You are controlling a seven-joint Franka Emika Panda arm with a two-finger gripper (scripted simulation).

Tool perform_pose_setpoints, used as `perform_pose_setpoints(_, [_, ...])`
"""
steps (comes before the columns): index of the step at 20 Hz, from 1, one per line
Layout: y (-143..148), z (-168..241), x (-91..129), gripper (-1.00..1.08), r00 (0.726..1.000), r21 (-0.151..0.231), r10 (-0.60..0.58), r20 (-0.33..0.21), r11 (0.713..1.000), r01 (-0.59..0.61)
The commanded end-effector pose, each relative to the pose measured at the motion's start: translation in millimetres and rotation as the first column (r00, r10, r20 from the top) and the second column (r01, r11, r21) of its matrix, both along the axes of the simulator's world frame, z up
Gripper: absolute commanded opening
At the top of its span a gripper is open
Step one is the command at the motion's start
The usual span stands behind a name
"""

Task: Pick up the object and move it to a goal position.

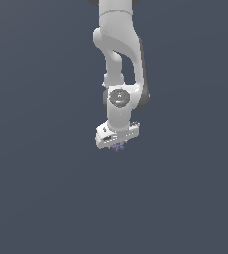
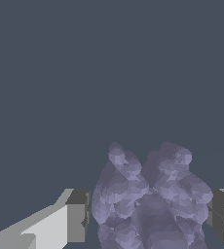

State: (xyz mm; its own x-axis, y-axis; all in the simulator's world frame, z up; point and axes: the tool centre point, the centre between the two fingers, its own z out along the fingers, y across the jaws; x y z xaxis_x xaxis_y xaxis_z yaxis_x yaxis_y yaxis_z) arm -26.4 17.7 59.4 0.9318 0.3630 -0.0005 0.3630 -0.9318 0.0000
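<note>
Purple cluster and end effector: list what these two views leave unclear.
- Exterior view: the purple cluster is too small to show its shape, and the end effector covers its top.
- Wrist view: the cluster's near end is cut off by the frame edge.
- Either view: whether the fingers actually touch it.

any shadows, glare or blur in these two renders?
Exterior view: flat, even light, no cast shadow or glare; the lump under the end effector is too tiny to resolve. Wrist view: sharp, lump softly shaded, cropped by the frame edge.
</note>
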Motion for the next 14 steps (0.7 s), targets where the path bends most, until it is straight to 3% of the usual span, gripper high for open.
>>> perform_pose_setpoints(1, [24.0,4.6,-16.3,-1.0,1.0,0.0,0.001,0.0,1.0,-0.001])
perform_pose_setpoints(14, [131.9,25.1,-86.0,-1.0,1.0,0.0,0.002,0.001,1.0,-0.002])
